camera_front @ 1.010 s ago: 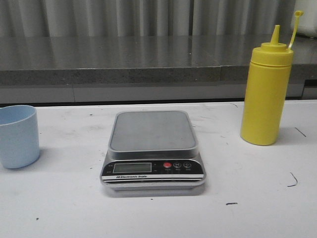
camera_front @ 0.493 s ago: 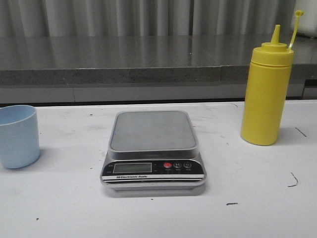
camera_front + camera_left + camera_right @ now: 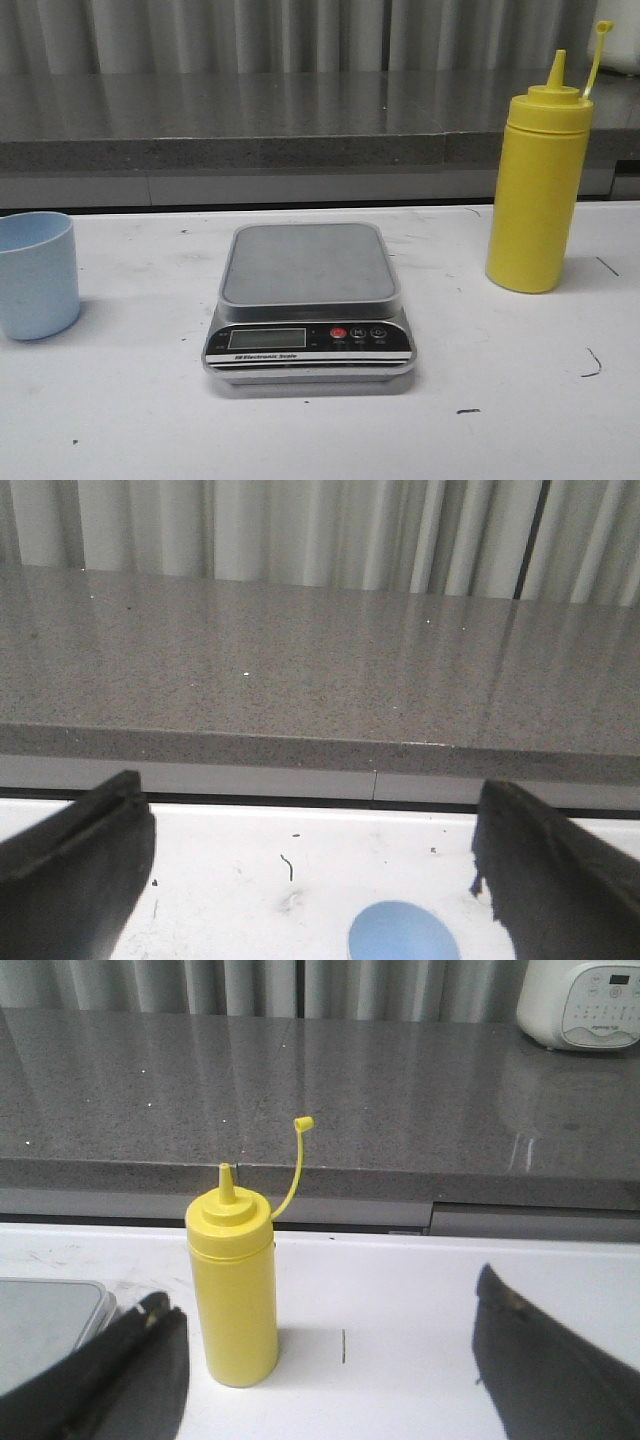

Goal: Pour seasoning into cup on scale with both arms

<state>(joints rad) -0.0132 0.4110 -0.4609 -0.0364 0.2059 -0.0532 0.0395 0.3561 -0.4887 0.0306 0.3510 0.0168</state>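
Seasoning [image 3: 233, 1295] stands upright, nozzle up, ahead between the spread right jaws; cup [image 3: 403, 932] sits mouth-up between the released left jaws.

We see the left gripper [image 3: 310, 880] with its two black fingers [image 3: 70, 870] spread wide apart, nothing between them. The blue cup [image 3: 404, 932] stands on the white table [image 3: 250, 860], partly cut off by the frame edge. Beyond the table runs a grey speckled counter [image 3: 300, 670], backed by pale curtains [image 3: 300, 530].
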